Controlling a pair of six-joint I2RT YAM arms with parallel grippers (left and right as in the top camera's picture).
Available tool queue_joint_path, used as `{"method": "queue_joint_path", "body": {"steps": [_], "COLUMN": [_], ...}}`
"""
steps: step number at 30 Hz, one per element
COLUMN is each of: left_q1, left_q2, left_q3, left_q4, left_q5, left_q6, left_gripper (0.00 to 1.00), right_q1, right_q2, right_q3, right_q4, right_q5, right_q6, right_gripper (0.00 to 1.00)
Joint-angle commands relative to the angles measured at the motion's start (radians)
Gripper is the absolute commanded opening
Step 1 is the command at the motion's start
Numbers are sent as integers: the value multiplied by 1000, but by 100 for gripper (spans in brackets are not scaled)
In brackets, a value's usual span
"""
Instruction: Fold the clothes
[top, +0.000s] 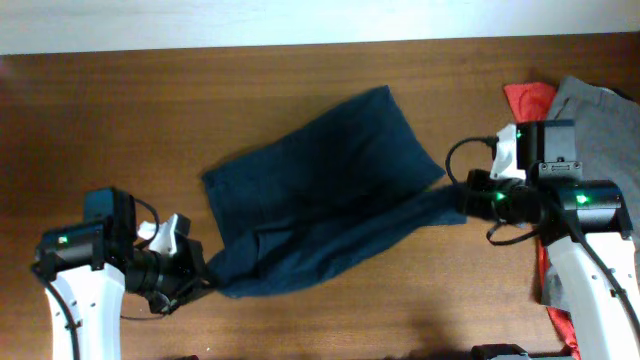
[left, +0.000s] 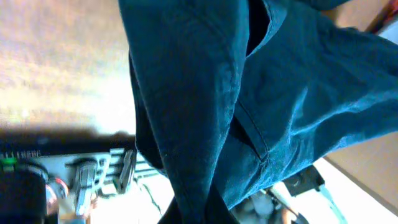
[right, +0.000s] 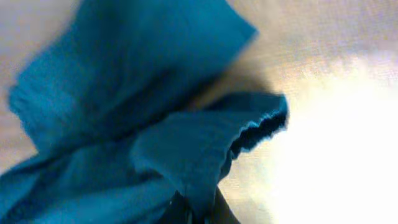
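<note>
The dark navy shorts (top: 320, 190) lie spread across the middle of the wooden table, partly bunched along the near edge. My left gripper (top: 205, 275) is shut on the shorts' lower left corner; in the left wrist view the cloth (left: 249, 106) hangs from between the fingers (left: 255, 214). My right gripper (top: 462, 195) is shut on the shorts' right end, which is pulled into a narrow strip. In the right wrist view the fabric (right: 155, 137) rises from the fingers (right: 202, 214) with a folded edge. No tag is visible.
A grey garment (top: 600, 110) and a red cloth (top: 528, 98) lie at the table's right edge, beside and under the right arm. Bare wooden tabletop (top: 120, 110) shows at the left and back.
</note>
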Motion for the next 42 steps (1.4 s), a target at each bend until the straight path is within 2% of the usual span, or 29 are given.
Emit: {"method": "queue_joint_path", "body": {"steps": [1,5,8,9,11,13,17,22,27,30,31,32,34,35,36,38,42], "left_q1": [2,2,-15,-33,-90,-156,-298,-482,-668,-746,-755,-755,-747,-738,-725,-682,-568], "left_q2": [-13,-14,-15,-15,-15,-17,-21,-20,-13,0,6,12,31,44,60,106,229], "left_q3": [-54,-71,-72,-72,-71,-71,-71,-71,-71,-71,-71,-71,-71,-71,-71,-71,-71], "left_q4": [-31,-17,3,6,16,35,87,147,235,314,353,398,489,530,565,637,760], "left_q5": [-14,-32,-34,-42,-56,-82,-217,-336,-387,-421,-423,-422,-436,-461,-489,-546,-556], "left_q6": [21,28,35,36,43,40,-41,-56,-72,-138,-155,-172,-187,-205,-228,-251,-249], "left_gripper": [1,9,24,28,29,37,38,39,40,42,41,37,20,6,0,0,0], "right_q1": [-6,-6,-6,-6,-6,-6,-6,-6,-6,-6,-6,-6,-6,-6,-6,-6,-6], "right_q2": [-4,-4,-4,-4,-4,-4,-4,-4,-4,-4,-4,-4,-4,-4,-4,-4,-4], "right_q3": [17,17,17,17,17,17,17,17,17,17,17,17,17,17,17,17,17], "right_q4": [-69,-111,-124,-126,-125,-124,-126,-125,-123,-121,-121,-121,-121,-120,-118,-117,-117], "right_q5": [103,121,132,143,156,156,156,157,156,153,153,153,153,153,153,152,149], "right_q6": [-3,-3,-3,-3,-3,-3,-3,-3,-3,-3,-3,-3,-3,-3,-2,-2,-2], "right_gripper": [4,4,4,4,4,4,4,4,4,4,4,4,4,4,4,4,4]}}
